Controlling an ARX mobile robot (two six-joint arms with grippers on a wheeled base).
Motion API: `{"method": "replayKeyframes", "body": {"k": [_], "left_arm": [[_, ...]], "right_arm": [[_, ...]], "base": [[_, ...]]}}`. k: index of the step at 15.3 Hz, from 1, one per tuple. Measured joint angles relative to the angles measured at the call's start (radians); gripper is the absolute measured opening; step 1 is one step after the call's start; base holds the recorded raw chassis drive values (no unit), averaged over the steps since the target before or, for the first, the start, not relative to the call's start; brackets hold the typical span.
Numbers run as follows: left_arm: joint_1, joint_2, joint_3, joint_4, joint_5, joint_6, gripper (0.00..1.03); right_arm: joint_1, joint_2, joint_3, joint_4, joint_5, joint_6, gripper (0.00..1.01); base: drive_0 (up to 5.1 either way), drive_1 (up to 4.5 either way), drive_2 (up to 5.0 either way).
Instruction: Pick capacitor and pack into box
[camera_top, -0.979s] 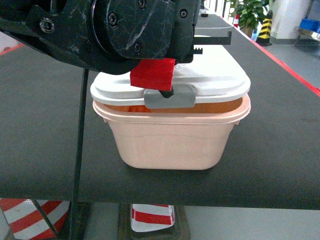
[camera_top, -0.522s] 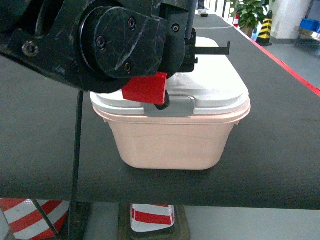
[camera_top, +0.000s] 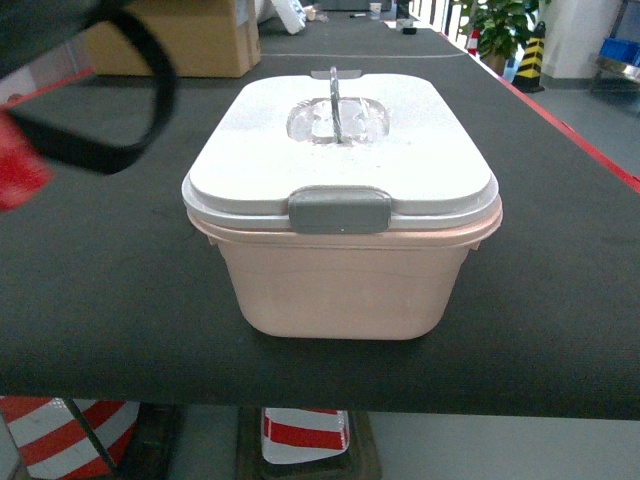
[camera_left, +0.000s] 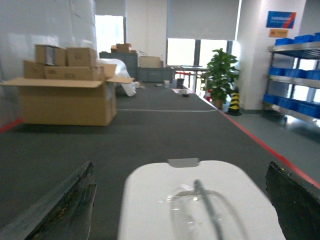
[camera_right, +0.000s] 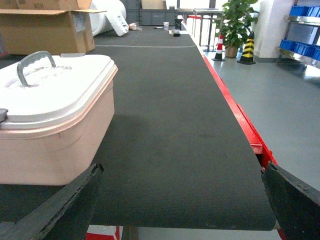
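Head view: box (camera_top: 340, 280) sits on the black conveyor belt (camera_top: 560, 300), near its front edge, with the white lid (camera_top: 340, 150) now seated flat all round the rim. A second ago the lid's front edge was propped up, showing the orange inside; half a second ago the left arm pressed it down. That arm has since swung clear to the upper left, leaving only a blurred black cable loop (camera_top: 120, 100) and a red smear at the frame edge. Grey front latch (camera_top: 340, 211) lies flush over the rim. No capacitor shows anywhere; if packed, it is hidden under the lid.

Left wrist view: camera looks down the lid from above, handle (camera_left: 202, 200) upright and blurred, far latch (camera_left: 183, 162) at the lid's end. Left gripper (camera_left: 182, 235) fingers stand wide apart at either side of the frame, holding nothing. Cardboard carton (camera_left: 65, 100) well beyond.

Right wrist view: box at left, handle raised, bare belt to its right. Right gripper (camera_right: 182, 220) also spread wide, empty, beside the box and not touching it.

Judgement: packing looks finished or nearly so, lid closed.
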Motion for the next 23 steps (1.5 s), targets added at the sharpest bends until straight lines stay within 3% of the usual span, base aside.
{"method": "replayKeyframes", "body": {"k": [1,4,7,9,11,17,19,20,23], "left_arm": [[0.075,-0.188,-0.235,0.039,0.021,0.09,0.98],[0.114,-0.373,-0.42,-0.082,0.036,0.074,0.98],[0.112,-0.412,-0.429,-0.134,0.027,0.048,0.97],[0.162,-0.524,-0.444,-0.352,0.055,-0.023,0.77],[0.261,-0.658,-0.534,-0.409,0.127,-0.058,0.5],[0.313,-0.729,-0.579,-0.444,0.194,-0.069,0.29],[0.366,-0.811,-0.615,-0.481,0.242,-0.069,0.07],[0.389,-0.849,-0.63,-0.503,0.266,-0.071,0.02],[0.449,-0.963,-0.671,-0.579,0.328,-0.073,0.02]], "right_arm": [[0.0,0.0,0.0,0.0,0.0,0.0,0.98],[0.0,0.0,0.0,0.0,0.0,0.0,0.98],[0.0,0.0,0.0,0.0,0.0,0.0,0.98],[0.0,0.0,0.0,0.0,0.0,0.0,0.98],[0.0,0.0,0.0,0.0,0.0,0.0,0.98],[0.0,0.0,0.0,0.0,0.0,0.0,0.98],[0.0,0.0,0.0,0.0,0.0,0.0,0.98],[0.0,0.0,0.0,0.0,0.0,0.0,0.98],[0.0,0.0,0.0,0.0,0.0,0.0,0.98]], "base": [[0.0,0.0,0.0],[0.0,0.0,0.0],[0.0,0.0,0.0],[0.0,0.0,0.0],[0.0,0.0,0.0],[0.0,0.0,0.0],[0.0,0.0,0.0],[0.0,0.0,0.0],[0.0,0.0,0.0]]}}
